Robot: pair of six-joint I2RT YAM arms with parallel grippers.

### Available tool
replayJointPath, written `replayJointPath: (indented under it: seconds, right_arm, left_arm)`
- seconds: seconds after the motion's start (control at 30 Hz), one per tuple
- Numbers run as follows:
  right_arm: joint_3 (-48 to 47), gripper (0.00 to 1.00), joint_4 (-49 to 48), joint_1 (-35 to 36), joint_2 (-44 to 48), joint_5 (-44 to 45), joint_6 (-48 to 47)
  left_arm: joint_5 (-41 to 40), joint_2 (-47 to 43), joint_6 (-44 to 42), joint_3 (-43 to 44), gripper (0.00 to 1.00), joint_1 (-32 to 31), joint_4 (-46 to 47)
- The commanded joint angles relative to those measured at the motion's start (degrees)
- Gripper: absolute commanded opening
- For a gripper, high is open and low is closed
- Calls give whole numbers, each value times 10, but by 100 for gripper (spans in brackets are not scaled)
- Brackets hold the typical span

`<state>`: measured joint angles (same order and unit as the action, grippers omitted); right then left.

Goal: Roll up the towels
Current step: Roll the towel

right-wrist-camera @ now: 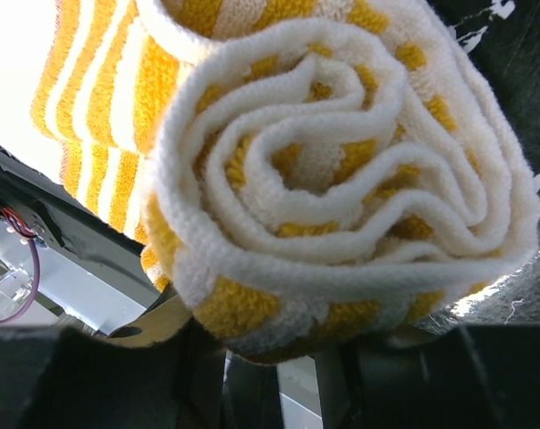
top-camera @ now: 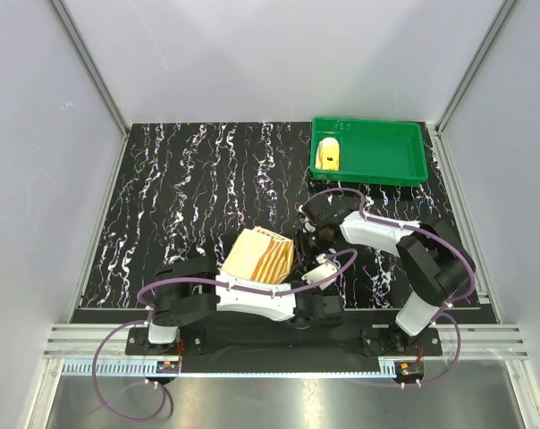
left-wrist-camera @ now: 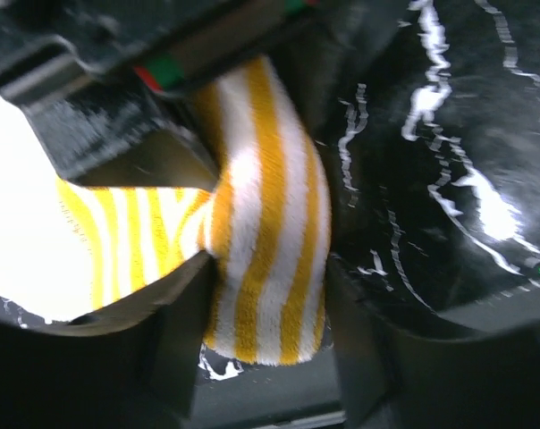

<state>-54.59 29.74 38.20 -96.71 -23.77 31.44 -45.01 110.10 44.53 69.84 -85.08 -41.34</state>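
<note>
The striped towel (top-camera: 263, 255) lies at the table's near middle, its right end wound into a roll. My left gripper (top-camera: 317, 268) is at that end and is closing on a fold of the striped towel (left-wrist-camera: 270, 250), which fills the gap between its fingers (left-wrist-camera: 167, 344). My right gripper (top-camera: 308, 234) comes in from the right. In its wrist view the spiral end of the striped towel (right-wrist-camera: 341, 170) sits on its narrow jaws and hides the tips. The plain yellow towel (top-camera: 328, 154) lies rolled in the green tray (top-camera: 370, 177).
The green tray stands at the back right of the black marbled table (top-camera: 189, 197). Grey walls close in the left, back and right sides. The two arm bases sit on the rail at the near edge.
</note>
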Motion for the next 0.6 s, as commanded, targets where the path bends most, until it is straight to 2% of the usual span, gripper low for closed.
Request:
replayJointPath:
  seconds: [0.0,0.17,0.23,0.3,0.33,0.47,0.57]
  right_arm:
    - [18,44,28,11,-9,-8,-16]
    - [15,45,33,10,-8,-6,-19]
    - [12,48,40,11,-8,-1,-22]
    - [4,52,51,11,-6,8,-26]
    - [1,59,57,11,-5,14,-27]
    - [-21,73,89,1,13,50,-32]
    - [-39,78,118,-33,40,80,-32]
  left_arm:
    - [32,26,26,-18,51,23,-39]
    - [51,13,11,-40,20,37,-9]
    - [58,4,7,-50,15,41,3]
    - [63,-2,1,-54,11,42,8]
    - [66,-5,-1,-53,11,41,9]
    - [82,-23,-8,-58,11,43,10]
    - [106,-51,-11,-72,12,47,21]
